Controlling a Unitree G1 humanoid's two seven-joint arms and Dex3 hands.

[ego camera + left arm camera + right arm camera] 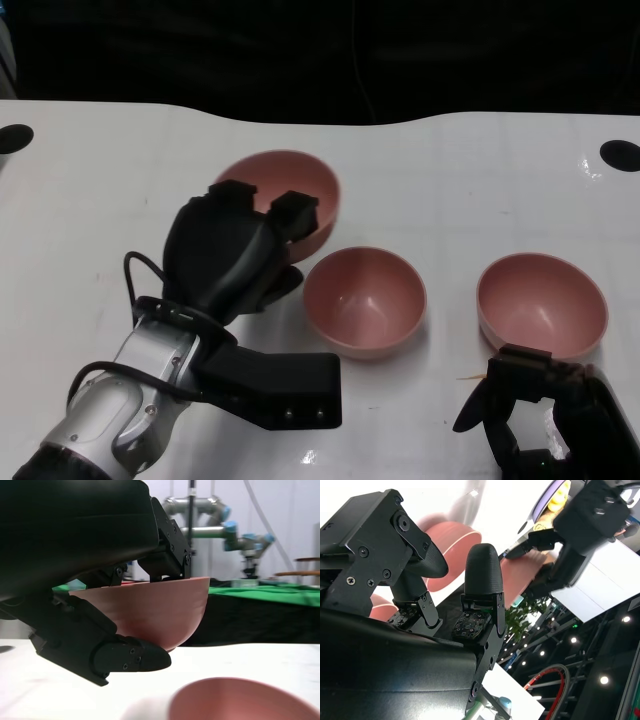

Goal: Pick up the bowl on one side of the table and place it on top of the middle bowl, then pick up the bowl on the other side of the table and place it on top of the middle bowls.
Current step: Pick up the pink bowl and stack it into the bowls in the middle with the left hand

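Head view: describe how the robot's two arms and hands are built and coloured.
The left forearm is a silver metal cylinder with thin black cables looping near the wrist and a black block mounted on its side. The left hand has a rounded, glossy black shell and blocky black fingers. The right hand is the same black; its forearm is out of frame.

Three plain pink bowls (pixel 365 300), white table (pixel 480 180), black hands (pixel 225 250), silver forearm (pixel 120 410).
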